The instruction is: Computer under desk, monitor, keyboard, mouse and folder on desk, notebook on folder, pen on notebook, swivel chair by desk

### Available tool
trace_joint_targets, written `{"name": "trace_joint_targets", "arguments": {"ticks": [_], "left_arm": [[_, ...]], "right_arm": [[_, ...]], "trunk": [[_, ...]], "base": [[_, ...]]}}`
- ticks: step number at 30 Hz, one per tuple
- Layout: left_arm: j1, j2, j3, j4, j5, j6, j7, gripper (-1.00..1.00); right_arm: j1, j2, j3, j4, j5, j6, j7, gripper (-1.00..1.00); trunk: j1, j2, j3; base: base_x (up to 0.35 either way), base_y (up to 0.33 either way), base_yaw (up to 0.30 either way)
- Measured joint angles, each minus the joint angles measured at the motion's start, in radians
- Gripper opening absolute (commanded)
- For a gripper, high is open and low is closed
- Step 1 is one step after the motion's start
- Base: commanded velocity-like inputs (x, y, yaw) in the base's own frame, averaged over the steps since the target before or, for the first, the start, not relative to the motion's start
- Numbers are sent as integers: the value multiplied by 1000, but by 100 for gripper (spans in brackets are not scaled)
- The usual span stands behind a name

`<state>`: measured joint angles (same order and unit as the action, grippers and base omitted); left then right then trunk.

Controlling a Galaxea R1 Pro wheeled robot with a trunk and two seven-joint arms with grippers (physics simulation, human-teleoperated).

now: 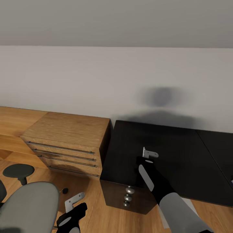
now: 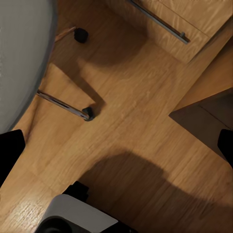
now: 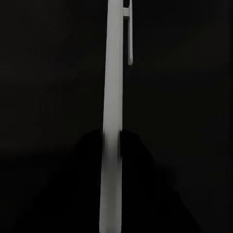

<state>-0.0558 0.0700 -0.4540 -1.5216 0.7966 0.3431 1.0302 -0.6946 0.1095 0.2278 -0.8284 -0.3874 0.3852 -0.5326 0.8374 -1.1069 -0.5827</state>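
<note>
Here, left to right in the head view: one swivel chair [image 1: 27, 207], grey back at the lower left corner, one round black armrest [image 1: 18, 171] beside it. Your left gripper [image 1: 74, 200] hangs low over the wood floor [image 1: 94, 207] just right of the chair; whether its fingers are apart or together cannot be told from here. The left wrist view looks down on two chrome chair legs, each ending in a caster [image 2: 88, 114], on the floor.

Next, one light-wood drawer chest [image 1: 69, 142] with four bar handles stands against the white wall, a narrow gap from the desk's side.

Then one black desk [image 1: 168, 155], with three round silver knobs [image 1: 128, 196] counted on its pedestal front. Your right gripper [image 1: 149, 154] sits over the desk's left part. In the right wrist view one white pen [image 3: 114, 121] runs lengthwise between the dark fingers, clip at the far end; it looks clamped, though the fingers are nearly lost against the black top.
</note>
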Motion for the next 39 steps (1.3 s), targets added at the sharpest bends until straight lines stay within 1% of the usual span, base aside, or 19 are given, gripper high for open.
{"name": "trace_joint_targets", "arguments": {"ticks": [4, 5, 6, 8, 9, 11, 12, 18, 21, 23, 24, 28, 29, 30, 33, 34, 35, 39], "left_arm": [[0, 0, 0, 2, 0, 0, 0, 100], [0, 0, 0, 3, 1, -1, 0, 100], [0, 0, 0, 3, 1, -1, 0, 100], [0, 0, 0, 3, 1, -1, 0, 100], [0, 0, -1, 4, 1, -1, 0, 100], [0, 0, -1, 4, 1, -1, 0, 100], [0, 0, -1, 4, 1, -1, 0, 100], [0, -1, -2, 5, 3, 0, 0, 100], [0, -1, -6, 8, 5, 2, 0, 100], [0, -2, -22, 24, 6, 5, -1, 100], [0, -12, -59, 89, 6, 9, -3, 100], [0, -33, -73, 127, 5, 11, -7, 100], [0, -44, -77, 152, 4, 11, -8, 100], [0, -47, -79, 161, 4, 10, -9, 100], [0, -50, -87, 171, 4, 9, -9, 100], [0, -51, -115, 176, 4, 7, -8, 100], [0, -51, -119, 177, 4, 6, -8, 100], [0, -50, -145, 199, 3, 2, -8, 100]], "right_arm": [[0, -1, 1, -21, 4, 18, 0, -100], [0, -8, 2, -67, 8, 53, -1, -100], [0, -13, 2, -80, 7, 63, -1, -100], [0, -44, 1, -120, 4, 97, 0, -100], [0, -58, 1, -138, -3, 108, 1, -100], [0, -68, 1, -152, -17, 115, 1, -100], [0, -76, 1, -162, -34, 119, 1, -100], [0, -103, 0, -180, -87, 125, 1, -100], [1, -108, 0, -191, -98, 126, 1, -100], [2, -112, 0, -202, -103, 126, 1, -100], [9, -121, -2, -219, -105, 127, 2, -100], [13, -128, -1, -235, -106, 127, 2, -100], [15, -130, -2, -241, -107, 126, 2, -100], [15, -130, -2, -243, -107, 125, 2, -100], [16, -131, -1, -252, -107, 123, 2, -100], [19, -131, -1, -273, -108, 123, 2, -100], [20, -131, -1, -276, -108, 123, 2, -100], [40, -131, -1, -311, -108, 125, 1, -100]], "trunk": [[-15, 28, 13], [-19, 35, 16], [-23, 42, 19], [-30, 56, 25], [-34, 63, 28], [-42, 77, 35], [-46, 84, 38], [-68, 126, 56], [-80, 147, 66], [-88, 161, 72], [-92, 168, 75], [-107, 196, 88], [-111, 203, 91], [-115, 210, 94], [-127, 231, 104], [-130, 238, 107], [-134, 245, 110], [-134, 246, 110]], "base": [[0, 0, 0], [-10, 0, 0], [-88, 0, 0], [-207, 0, 0], [-257, 0, 0], [-285, 0, 0], [-306, 0, 0], [-324, 0, 0], [-335, 0, 0], [-292, 0, 0], [-197, 0, 0], [-93, 0, 0], [-21, 0, 0], [-17, 0, 0], [-8, 0, 0], [-1, 0, 0], [0, 0, 0], [0, 0, 0]]}}
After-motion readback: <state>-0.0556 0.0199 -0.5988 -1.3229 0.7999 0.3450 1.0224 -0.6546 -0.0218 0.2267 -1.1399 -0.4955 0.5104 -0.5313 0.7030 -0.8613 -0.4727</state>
